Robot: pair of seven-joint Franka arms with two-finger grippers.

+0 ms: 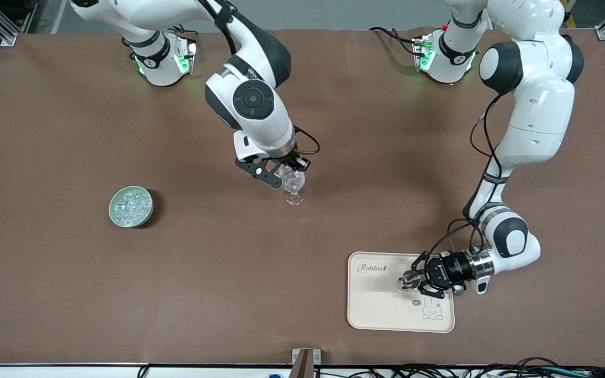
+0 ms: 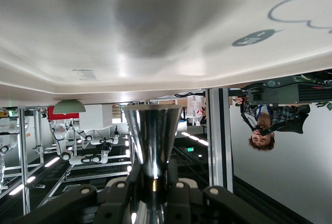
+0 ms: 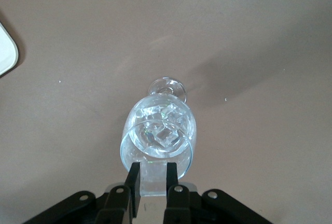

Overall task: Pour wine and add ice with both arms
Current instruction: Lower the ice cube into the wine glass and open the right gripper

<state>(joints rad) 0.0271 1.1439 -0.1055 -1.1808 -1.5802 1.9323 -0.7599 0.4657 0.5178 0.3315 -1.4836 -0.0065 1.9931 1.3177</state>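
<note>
Brown table [image 1: 71, 294] is filling the frame, green dish [image 1: 131, 207] at left. Right gripper [image 1: 281, 181] is pinching an ice cube over the stemmed glass [image 1: 293, 185] at center. Left gripper [image 1: 419, 278] is clamping the silver measure [image 1: 407, 280] over the tray [image 1: 381, 310], lower right.

The silver measure [image 1: 406, 280], a small shiny hourglass-shaped metal cup, is held upright low over the cream tray [image 1: 381, 304] near the tabletop's front edge, toward the left arm's end; no liquid is visible at it. The ice [image 1: 131, 205], a heap of small clear cubes, lies in a pale green round dish [image 1: 116, 216] toward the right arm's end of the tabletop. A few more clear cubes [image 3: 163, 130] sit inside the clear stemmed glass [image 1: 294, 186] near the tabletop's middle, upright with its foot [image 3: 167, 87] at the brown surface.
</note>
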